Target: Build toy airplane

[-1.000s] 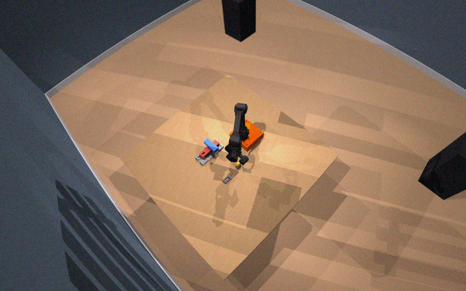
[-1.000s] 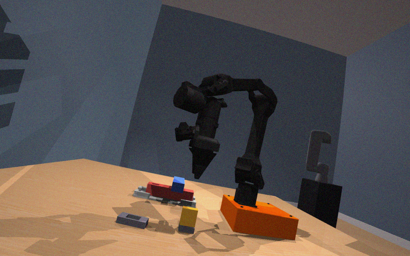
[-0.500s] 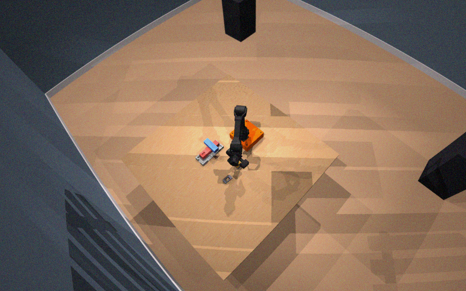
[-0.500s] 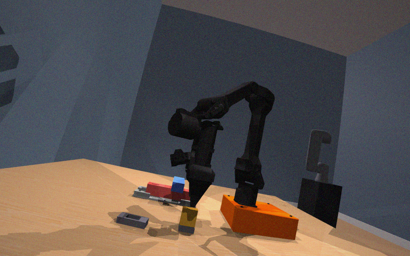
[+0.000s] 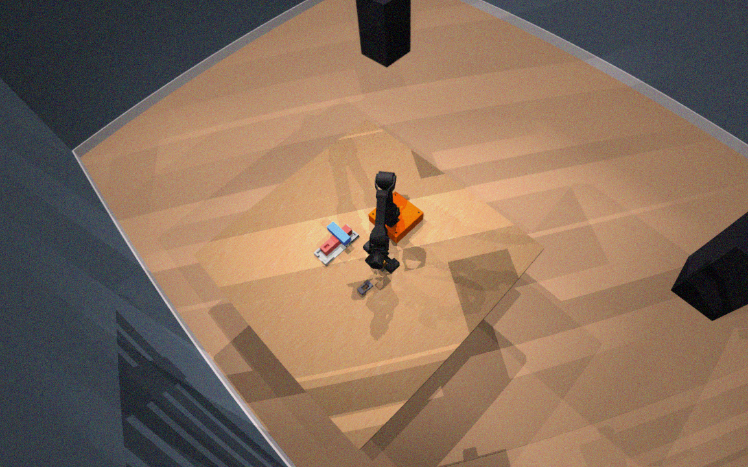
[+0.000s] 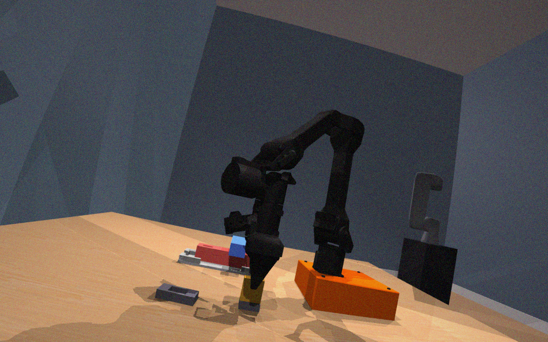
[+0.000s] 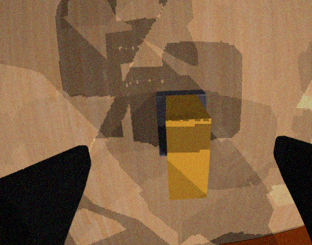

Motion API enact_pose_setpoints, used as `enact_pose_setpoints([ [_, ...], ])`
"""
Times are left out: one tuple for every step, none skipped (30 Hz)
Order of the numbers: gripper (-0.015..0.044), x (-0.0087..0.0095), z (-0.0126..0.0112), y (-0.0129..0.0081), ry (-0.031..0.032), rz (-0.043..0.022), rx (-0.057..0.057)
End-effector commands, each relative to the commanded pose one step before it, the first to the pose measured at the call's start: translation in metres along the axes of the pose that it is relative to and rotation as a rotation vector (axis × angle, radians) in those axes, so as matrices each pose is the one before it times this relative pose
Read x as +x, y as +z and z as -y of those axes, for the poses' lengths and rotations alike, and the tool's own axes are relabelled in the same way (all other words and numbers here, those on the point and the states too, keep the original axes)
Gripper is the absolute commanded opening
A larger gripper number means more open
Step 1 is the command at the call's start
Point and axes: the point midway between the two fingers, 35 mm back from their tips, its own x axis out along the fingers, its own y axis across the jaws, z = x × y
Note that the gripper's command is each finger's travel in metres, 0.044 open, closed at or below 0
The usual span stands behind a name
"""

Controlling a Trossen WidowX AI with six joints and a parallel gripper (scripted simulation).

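Wood-grain flooring fills the top view, crossed by broad shadows. At its middle the black arm (image 5: 385, 215) reaches from an orange base (image 5: 411, 219) toward the near side. Left of it the red fuselage (image 5: 330, 244) lies in the grey jig (image 5: 325, 255) with the blue wing (image 5: 339, 232) across it. A small grey tray (image 5: 364, 287) lies near the gripper (image 5: 384, 266).

From the exterior view, the gripper (image 6: 260, 278) points straight down onto the top of the yellow tail fin (image 6: 250, 294), which stands upright in a small grey holder on the table just left of the base (image 6: 348, 297). The tray (image 6: 176, 293) lies further left.

Through the wrist view, the two dark fingers stand spread wide, well apart on either side of the tail fin (image 7: 187, 154), gripping nothing.
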Motion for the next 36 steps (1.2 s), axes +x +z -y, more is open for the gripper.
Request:
enact_pose_setpoints([
  [0.0440, 0.00738, 0.00038, -0.00178, 0.00086, -0.00682, 0.0018],
  [0.0440, 0.00159, 0.00002, -0.00003, -0.00001, -0.00001, 0.0000],
  [0.0440, 0.00158, 0.00003, -0.00004, -0.00001, -0.00001, 0.0000],
  [0.0440, 0.00159, 0.00003, -0.00005, -0.00001, -0.00001, 0.0000],
  [0.0440, 0.00158, 0.00004, -0.00006, -0.00001, -0.00001, 0.0000],
  [0.0440, 0.00158, 0.00005, -0.00007, -0.00002, -0.00002, 0.0000],
  [0.0440, 0.00157, 0.00005, -0.00008, -0.00002, -0.00002, 0.0000],
  [0.0440, 0.00157, 0.00006, -0.00008, -0.00002, -0.00002, 0.0000],
  [0.0440, 0.00157, 0.00007, -0.00009, -0.00002, -0.00002, 0.0000],
  [0.0440, 0.00156, 0.00007, -0.00010, -0.00002, -0.00002, 0.0000],
  [0.0440, 0.00156, 0.00008, -0.00011, -0.00002, -0.00002, 0.0000],
  [0.0440, 0.00155, 0.00009, -0.00012, -0.00002, -0.00002, 0.0000],
  [0.0440, 0.00155, 0.00009, -0.00013, -0.00002, -0.00002, 0.0000],
  [0.0440, 0.00156, 0.00010, -0.00014, -0.00002, -0.00002, 0.0000],
  [0.0440, 0.00155, 0.00011, -0.00015, -0.00002, -0.00003, 0.0000],
  [0.0440, 0.00153, 0.00011, -0.00016, -0.00002, -0.00003, 0.0000],
  [0.0440, 0.00119, 0.00009, -0.00013, -0.00002, -0.00002, 0.0000],
  [0.0440, 0.00071, 0.00006, -0.00008, -0.00001, -0.00001, 0.0000],
  [0.0440, 0.00024, 0.00002, -0.00003, 0.00000, 0.00000, 0.0000],
  [0.0414, 0.00000, 0.00000, 0.00000, 0.00000, 0.00000, 0.0000],
  [0.0387, 0.00000, 0.00000, 0.00000, 0.00000, 0.00000, 0.0000],
  [0.0361, 0.00000, 0.00000, 0.00000, 0.00000, 0.00000, 0.0000],
  [0.0335, 0.00000, 0.00000, 0.00000, 0.00000, 0.00000, 0.0000],
  [0.0309, 0.00000, 0.00000, 0.00000, 0.00000, 0.00000, 0.0000],
  [0.0282, 0.00000, 0.00000, 0.00000, 0.00000, 0.00000, 0.0000],
  [0.0256, 0.00000, 0.00000, 0.00000, 0.00000, 0.00000, 0.0000],
  [0.0230, 0.00000, 0.00000, 0.00000, 0.00000, 0.00000, 0.0000],
  [0.0204, 0.00000, 0.00000, 0.00000, 0.00000, 0.00000, 0.0000],
  [0.0177, 0.00000, 0.00000, 0.00000, 0.00000, 0.00000, 0.0000],
  [0.0151, 0.00000, 0.00000, 0.00000, 0.00000, 0.00000, 0.0000],
  [0.0125, 0.00000, 0.00000, 0.00000, 0.00000, 0.00000, 0.0000],
  [0.0099, 0.00000, 0.00000, 0.00000, 0.00000, 0.00000, 0.0000],
  [0.0072, 0.00000, 0.00000, 0.00000, 0.00000, 0.00000, 0.0000],
  [0.0066, 0.00000, 0.00000, 0.00000, 0.00000, 0.00000, 0.0000],
  [0.0059, 0.00000, 0.00000, 0.00000, 0.00000, 0.00000, 0.0000],
  [0.0053, 0.00000, 0.00000, 0.00000, 0.00000, 0.00000, 0.0000],
])
